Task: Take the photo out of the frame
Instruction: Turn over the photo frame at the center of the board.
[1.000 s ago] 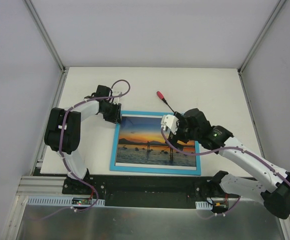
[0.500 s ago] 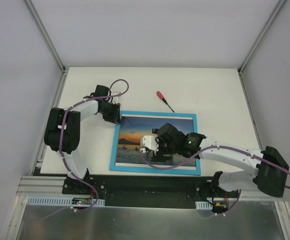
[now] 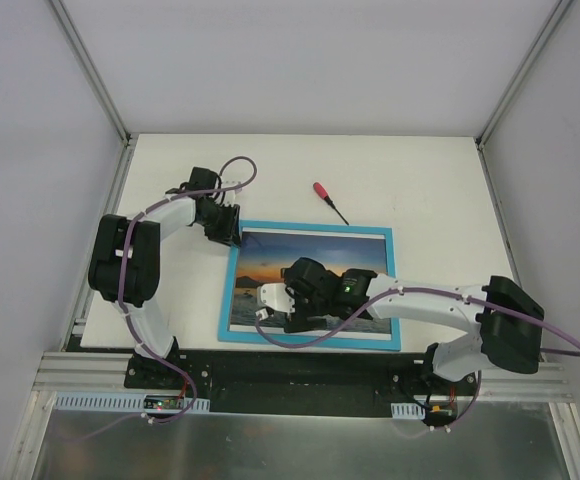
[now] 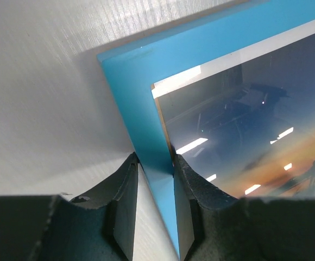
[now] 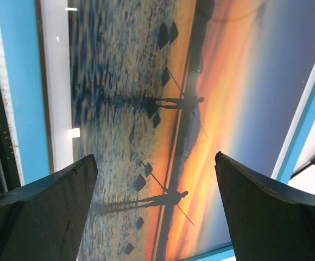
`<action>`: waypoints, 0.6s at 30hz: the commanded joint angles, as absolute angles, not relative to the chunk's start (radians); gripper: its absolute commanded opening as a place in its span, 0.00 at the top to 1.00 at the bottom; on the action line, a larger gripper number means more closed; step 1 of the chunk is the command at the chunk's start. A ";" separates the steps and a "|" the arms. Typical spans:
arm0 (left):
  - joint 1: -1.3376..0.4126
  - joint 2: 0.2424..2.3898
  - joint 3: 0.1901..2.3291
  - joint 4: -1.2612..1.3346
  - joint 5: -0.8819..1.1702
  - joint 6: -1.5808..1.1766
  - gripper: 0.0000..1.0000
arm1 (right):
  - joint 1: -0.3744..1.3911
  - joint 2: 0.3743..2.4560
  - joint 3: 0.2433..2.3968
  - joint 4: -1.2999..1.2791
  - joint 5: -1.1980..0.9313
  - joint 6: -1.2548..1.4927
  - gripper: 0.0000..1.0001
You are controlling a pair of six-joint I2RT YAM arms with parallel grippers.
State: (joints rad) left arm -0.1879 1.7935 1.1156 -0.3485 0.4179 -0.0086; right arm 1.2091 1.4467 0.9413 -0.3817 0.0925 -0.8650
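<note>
The frame (image 3: 394, 292) lies face up on the white table, turquoise border up, with the sunset photo (image 3: 360, 250) still inside it. My left gripper (image 3: 232, 238) is shut on the frame's far-left corner; in the left wrist view the jaws (image 4: 155, 217) pinch the blue border (image 4: 201, 49) beside the photo's dark sky (image 4: 255, 136). My right gripper (image 3: 270, 305) is open and empty, low over the photo's near-left part. In the right wrist view its fingers (image 5: 155, 157) straddle the silhouetted figures on the photo (image 5: 146, 65), with the frame border (image 5: 21, 81) at left.
A red-handled screwdriver (image 3: 330, 203) lies on the table just beyond the frame's far edge. The table's near edge runs right below the frame, with the black arm-base rail (image 3: 300, 372) under it. White walls enclose the cell on the left, right and back.
My right arm has swept left and nearer across the frame, from its far-right part to its near-left part, staying open. My left gripper has kept its hold on the corner.
</note>
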 commanded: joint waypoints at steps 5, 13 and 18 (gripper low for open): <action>-0.172 1.847 1.261 -0.405 0.408 -0.037 1.00 | 1.091 1.445 1.017 -0.391 0.111 -0.896 0.09; -0.138 1.864 1.330 -0.429 0.400 -0.064 1.00 | 0.965 1.408 1.026 -0.373 0.032 -0.908 0.08; -0.126 1.856 1.368 -0.443 0.403 -0.071 1.00 | 0.979 1.436 1.016 -0.325 0.067 -0.907 0.09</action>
State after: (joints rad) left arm -0.1413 1.8812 1.2961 -0.4267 0.3771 -0.0414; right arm 0.9619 1.4460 0.9989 -0.3748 0.0631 -0.8948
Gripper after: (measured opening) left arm 0.243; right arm 0.914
